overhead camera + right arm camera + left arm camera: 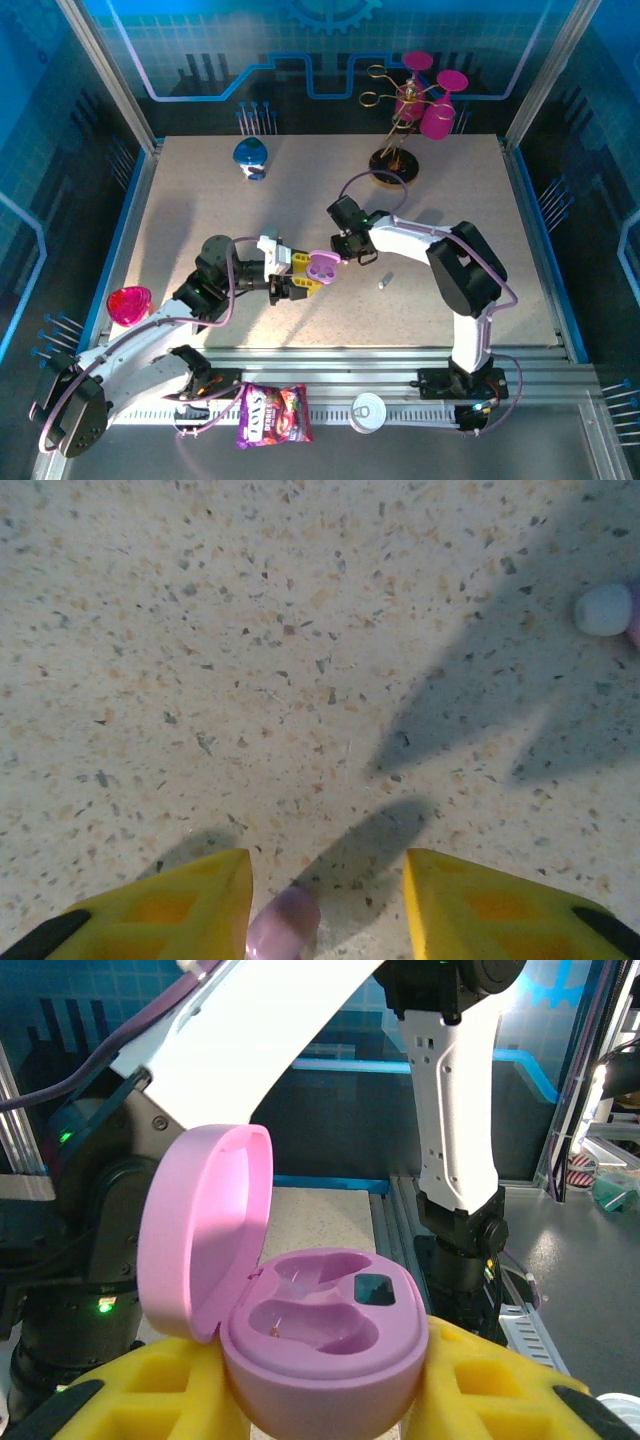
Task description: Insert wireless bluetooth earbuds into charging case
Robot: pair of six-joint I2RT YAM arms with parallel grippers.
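Spotter: Overhead, left tool [311, 275] clamps lilac pebble-shaped plastic charging case [321, 266], right tool [342, 255] just beside.
Operator: Left wrist: lid [205, 1230] up (wells [310, 1322] facing upward). Right wrist: lilac stick-shaped plastic earbud [285, 925] between half-parted fingers [180, 905], not pinched.

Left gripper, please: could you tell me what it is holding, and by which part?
The open lilac charging case, pinched by its lower shell between the yellow fingers of the left gripper; the lid stands free.

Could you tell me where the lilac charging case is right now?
Top view, near table centre: the lilac charging case is clamped open in the left gripper's yellow fingers, beside the right gripper.
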